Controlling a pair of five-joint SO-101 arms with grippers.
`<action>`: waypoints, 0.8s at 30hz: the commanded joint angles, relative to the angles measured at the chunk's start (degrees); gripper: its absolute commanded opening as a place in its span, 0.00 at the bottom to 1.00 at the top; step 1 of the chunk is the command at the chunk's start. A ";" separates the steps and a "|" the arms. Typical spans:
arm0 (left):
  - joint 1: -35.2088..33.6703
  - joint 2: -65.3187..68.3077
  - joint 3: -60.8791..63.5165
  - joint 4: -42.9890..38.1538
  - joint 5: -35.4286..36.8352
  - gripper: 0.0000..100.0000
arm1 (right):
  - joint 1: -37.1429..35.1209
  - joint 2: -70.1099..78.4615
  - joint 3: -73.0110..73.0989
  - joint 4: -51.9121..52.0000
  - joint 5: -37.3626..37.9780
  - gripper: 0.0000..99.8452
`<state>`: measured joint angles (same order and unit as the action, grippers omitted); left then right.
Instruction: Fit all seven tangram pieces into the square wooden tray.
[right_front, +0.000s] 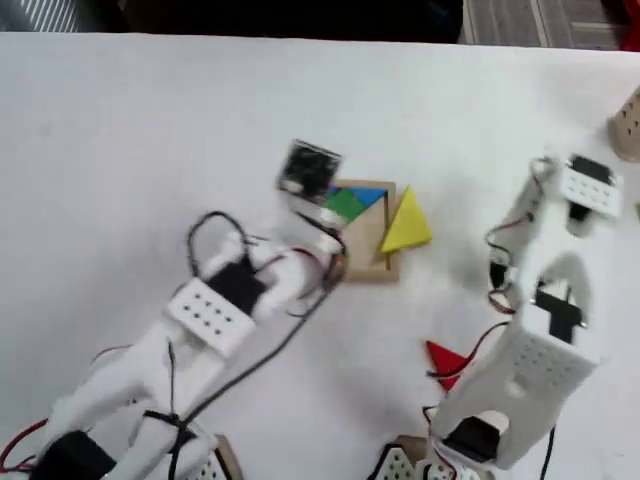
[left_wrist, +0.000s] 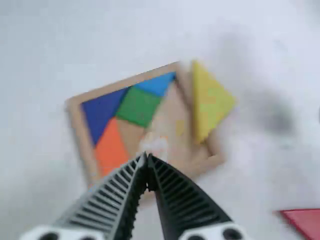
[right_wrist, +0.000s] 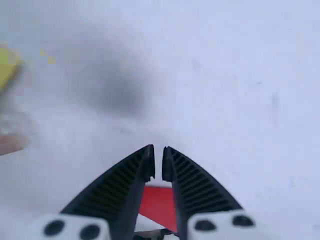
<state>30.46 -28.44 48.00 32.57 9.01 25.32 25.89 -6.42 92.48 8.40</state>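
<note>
The square wooden tray (left_wrist: 75, 125) (right_front: 372, 262) holds dark blue (left_wrist: 102, 110), light blue (left_wrist: 157, 84), green (left_wrist: 139, 106) and orange (left_wrist: 111, 150) pieces. A yellow triangle (left_wrist: 210, 100) (right_front: 408, 228) lies tilted across the tray's rim, partly outside it. My left gripper (left_wrist: 147, 165) (right_front: 338, 262) hangs shut and empty over the tray's bare wood beside the orange piece. A red triangle (right_front: 445, 360) (left_wrist: 305, 222) lies on the table away from the tray. In the right wrist view the red triangle (right_wrist: 157, 205) lies under my right gripper (right_wrist: 157, 162), which is shut over white table with nothing in it.
The right arm (right_front: 530, 350) stands at the front right, its cables hanging close to the red triangle. A beige perforated block (right_front: 625, 125) sits at the right edge, and similar ones (right_front: 400, 462) line the front. The far and left table is open white surface.
</note>
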 joint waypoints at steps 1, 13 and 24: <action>10.68 5.76 -15.03 -0.62 4.31 0.03 | 8.66 -3.56 8.70 -8.92 6.24 0.02; 16.66 40.75 -39.12 -1.67 -3.52 0.03 | 20.35 -3.56 9.76 -17.10 14.77 0.02; 10.15 61.41 -50.99 -6.15 -3.87 0.02 | 20.26 -3.65 -1.58 -11.65 14.77 0.02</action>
<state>43.47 30.99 3.16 27.74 5.76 45.36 25.10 -2.81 78.59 22.37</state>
